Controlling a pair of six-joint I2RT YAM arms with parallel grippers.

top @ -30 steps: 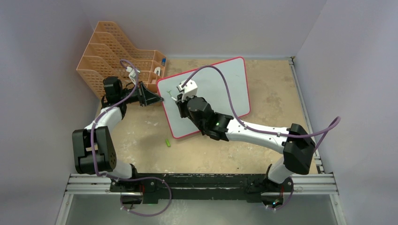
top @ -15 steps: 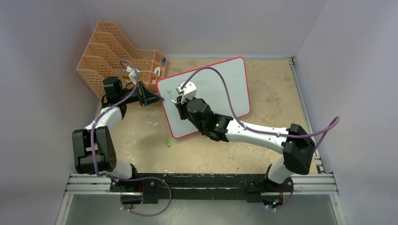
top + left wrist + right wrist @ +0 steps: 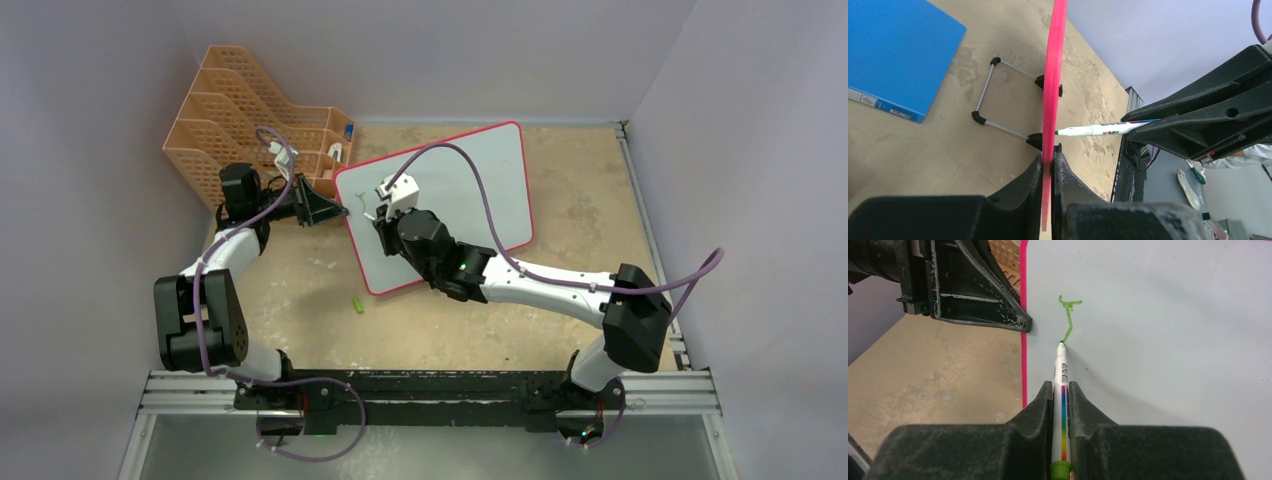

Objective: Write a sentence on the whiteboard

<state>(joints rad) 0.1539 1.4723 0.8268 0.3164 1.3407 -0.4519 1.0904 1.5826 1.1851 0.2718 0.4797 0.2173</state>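
The whiteboard (image 3: 455, 190), white with a pink-red frame, stands tilted on the table. My left gripper (image 3: 340, 211) is shut on its left frame edge (image 3: 1050, 150). My right gripper (image 3: 1061, 390) is shut on a white marker (image 3: 1062, 390) with a rainbow stripe and green end. The marker tip touches the board (image 3: 1158, 315) at the foot of a short green stroke (image 3: 1068, 317) near the left edge. That stroke, a bar with a downward line, is the only writing; no whole words of the sentence show. The marker (image 3: 1098, 130) also shows in the left wrist view, with its tip on the frame's right side.
An orange mesh file rack (image 3: 250, 115) stands at the back left behind the left gripper. A small green marker cap (image 3: 357, 303) lies on the table in front of the board. A blue folder (image 3: 893, 52) lies behind the board by its black-footed wire stand (image 3: 998, 95).
The right gripper and marker have shifted slightly down the board between the earliest frame and now. The left arm and the board have not moved.
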